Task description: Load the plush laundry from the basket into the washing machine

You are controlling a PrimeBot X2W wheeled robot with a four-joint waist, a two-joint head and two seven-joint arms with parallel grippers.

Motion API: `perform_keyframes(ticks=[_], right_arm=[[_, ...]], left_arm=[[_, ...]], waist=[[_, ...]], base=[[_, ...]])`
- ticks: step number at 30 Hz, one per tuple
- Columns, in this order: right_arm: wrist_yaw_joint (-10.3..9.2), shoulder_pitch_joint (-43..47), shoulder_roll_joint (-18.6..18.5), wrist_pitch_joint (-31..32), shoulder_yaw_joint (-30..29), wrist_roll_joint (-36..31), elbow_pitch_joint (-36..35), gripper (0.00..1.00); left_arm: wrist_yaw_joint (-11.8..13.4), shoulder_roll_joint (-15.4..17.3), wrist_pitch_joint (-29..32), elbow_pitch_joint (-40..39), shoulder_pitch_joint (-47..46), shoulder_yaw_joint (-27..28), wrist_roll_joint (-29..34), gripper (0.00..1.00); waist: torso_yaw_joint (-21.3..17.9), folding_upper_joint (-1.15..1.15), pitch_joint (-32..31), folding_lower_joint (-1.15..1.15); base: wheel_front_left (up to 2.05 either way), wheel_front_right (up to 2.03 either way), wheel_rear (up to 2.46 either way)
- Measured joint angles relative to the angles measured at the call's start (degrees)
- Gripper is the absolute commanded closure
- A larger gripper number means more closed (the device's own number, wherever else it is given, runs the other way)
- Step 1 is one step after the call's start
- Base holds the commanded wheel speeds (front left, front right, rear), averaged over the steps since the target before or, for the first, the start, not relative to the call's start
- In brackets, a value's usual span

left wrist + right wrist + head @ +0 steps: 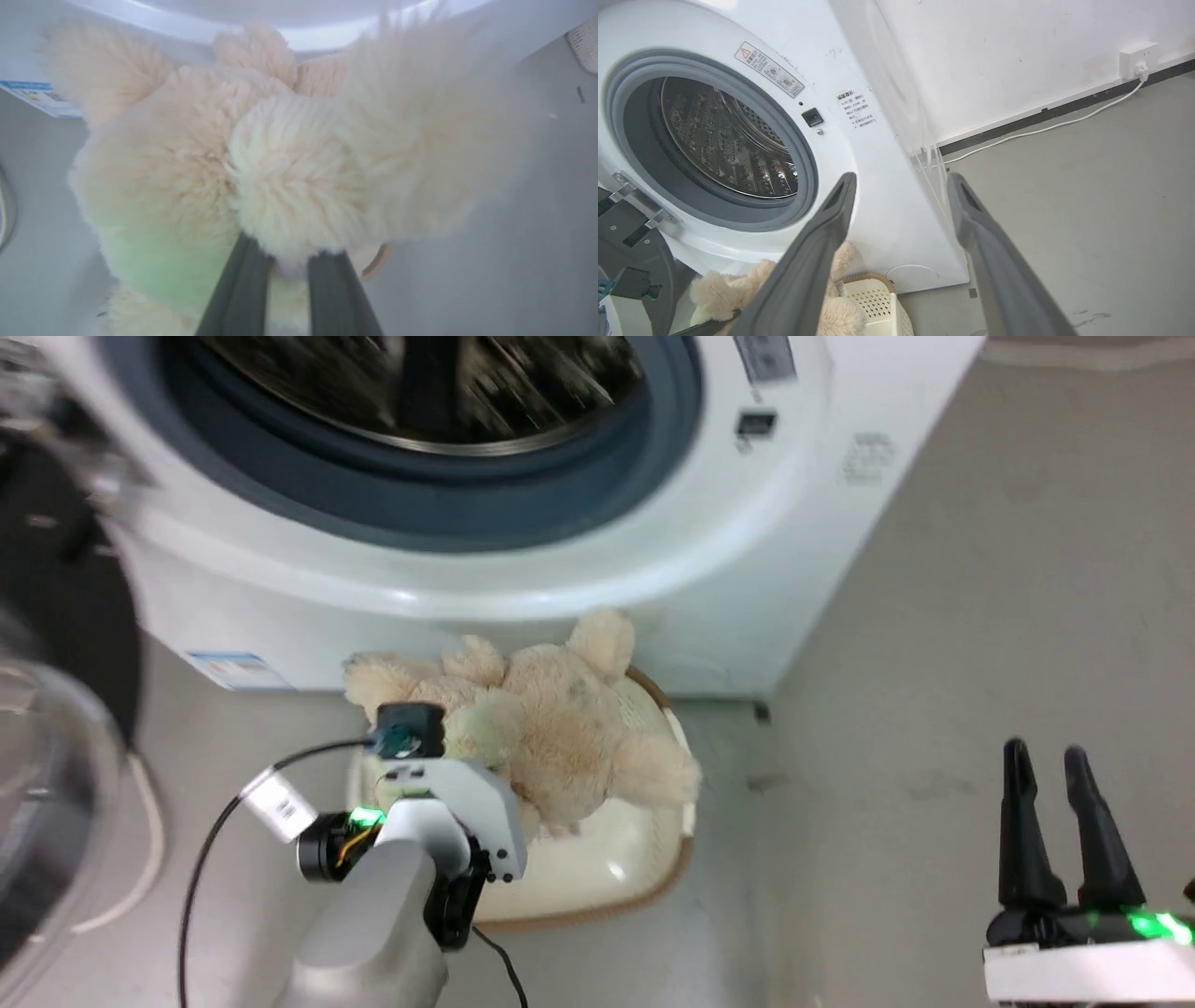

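The plush laundry (551, 728), a shaggy beige toy with lumpy limbs, sits high over the far half of the cream basket (597, 873); I cannot tell if it still touches the rim. My left gripper (289, 261) is shut on a round tuft of the plush (289, 177), fingertips buried in the fur. Just beyond stands the white washing machine (579, 579), its steel drum (728, 140) open and bare. My right gripper (1047, 775) hangs open over the floor to the right, holding nothing, fingers (831, 224) spread wide.
The washer's door (47, 784) stands swung open at the far left, its glass bowl close to my left arm (392, 896). A black cable (210, 840) loops off that arm. A white cord (1041, 128) runs along the wall to a socket (1139, 58). Grey floor (980, 616) lies right of the washer.
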Motion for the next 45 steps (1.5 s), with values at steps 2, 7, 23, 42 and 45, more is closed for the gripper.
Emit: perform_keyframes(ticks=[2, 7, 23, 42, 45], right_arm=[[0.0, 1.01, 0.0, 0.0, -0.2, -0.01, 0.31, 0.0], [0.0, 3.46, -0.01, 0.0, -0.47, -0.25, 0.9, 0.0], [0.0, 6.2, 0.0, -0.01, -1.7, -1.58, -0.2, 0.0], [0.0, 1.18, 0.0, -0.01, -1.87, -1.58, -2.0, 0.0], [0.0, 0.35, -0.01, -0.01, -1.99, -1.32, -2.43, 0.0]], left_arm=[[0.0, -0.08, -2.79, -1.64, 1.51, 1.08, -1.33, 1.0], [0.01, -0.23, -9.76, -6.98, 4.44, 2.86, -2.89, 1.0], [1.67, -0.03, -17.45, -25.13, 6.09, 11.02, 3.42, 1.0], [0.68, 4.58, -17.45, -11.15, -18.18, 13.68, 11.82, 1.0], [0.76, 5.68, -17.46, -9.46, -22.65, 13.15, 12.87, 1.0]], waist=[[1.29, 0.0, -2.51, 0.0], [3.89, 0.0, -8.05, 0.0], [3.65, 0.0, -10.34, 0.02], [-1.84, 0.0, 3.6, 0.03], [-2.69, 0.0, 6.32, 0.03]], base=[[0.0, 0.0, 0.0], [0.0, 0.0, 0.0], [0.0, 0.0, 0.0], [0.0, 0.0, 0.0], [0.0, 0.0, 0.0]])
